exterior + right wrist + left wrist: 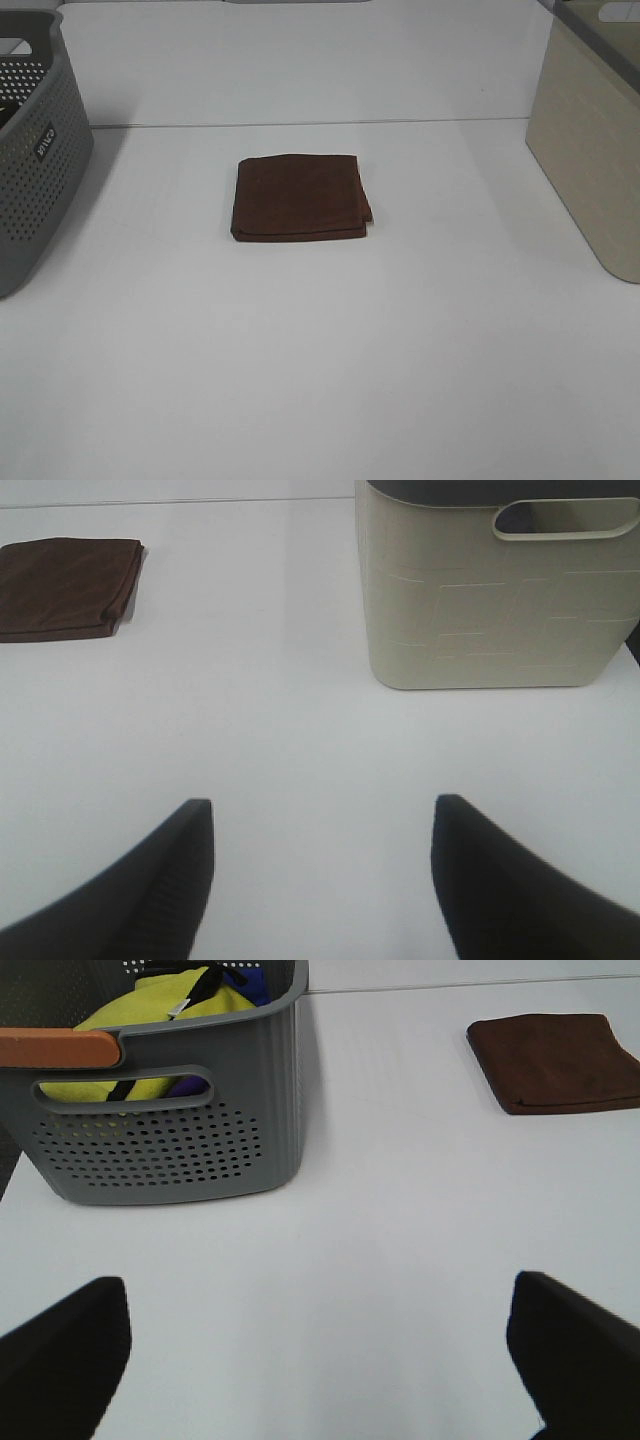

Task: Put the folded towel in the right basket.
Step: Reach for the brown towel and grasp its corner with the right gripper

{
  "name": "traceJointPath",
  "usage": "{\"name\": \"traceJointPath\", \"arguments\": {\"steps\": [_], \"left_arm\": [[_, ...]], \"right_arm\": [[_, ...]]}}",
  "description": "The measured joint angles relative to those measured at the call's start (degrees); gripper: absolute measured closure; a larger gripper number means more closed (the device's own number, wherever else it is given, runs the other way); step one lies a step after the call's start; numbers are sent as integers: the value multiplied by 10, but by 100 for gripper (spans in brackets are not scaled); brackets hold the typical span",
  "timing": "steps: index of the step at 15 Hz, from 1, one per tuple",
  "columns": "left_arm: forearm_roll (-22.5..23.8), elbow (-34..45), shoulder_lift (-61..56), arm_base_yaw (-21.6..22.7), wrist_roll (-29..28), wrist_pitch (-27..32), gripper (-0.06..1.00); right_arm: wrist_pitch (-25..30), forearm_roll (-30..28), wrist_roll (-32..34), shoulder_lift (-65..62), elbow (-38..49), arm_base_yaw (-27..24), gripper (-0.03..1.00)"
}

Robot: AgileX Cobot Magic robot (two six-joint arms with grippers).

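Note:
A folded dark brown towel (300,197) lies flat in the middle of the white table (320,380). It also shows in the left wrist view (558,1061) and in the right wrist view (66,586). The beige right basket (592,140) stands at the right edge, also seen in the right wrist view (495,590). Neither arm shows in the exterior view. My left gripper (320,1360) is open and empty, well short of the towel. My right gripper (320,870) is open and empty, in front of the basket and apart from the towel.
A grey perforated basket (35,150) stands at the left edge. In the left wrist view (170,1110) it holds yellow and blue cloth (170,1005) and has an orange-brown handle grip (58,1047).

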Motion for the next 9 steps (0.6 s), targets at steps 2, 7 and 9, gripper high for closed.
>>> {"name": "traceJointPath", "arguments": {"steps": [2, 7, 9], "left_arm": [[0, 0, 0, 0, 0, 0, -3], [0, 0, 0, 0, 0, 0, -3], [0, 0, 0, 0, 0, 0, -3]], "right_arm": [[0, 0, 0, 0, 0, 0, 36], [0, 0, 0, 0, 0, 0, 36], [0, 0, 0, 0, 0, 0, 36]]}}
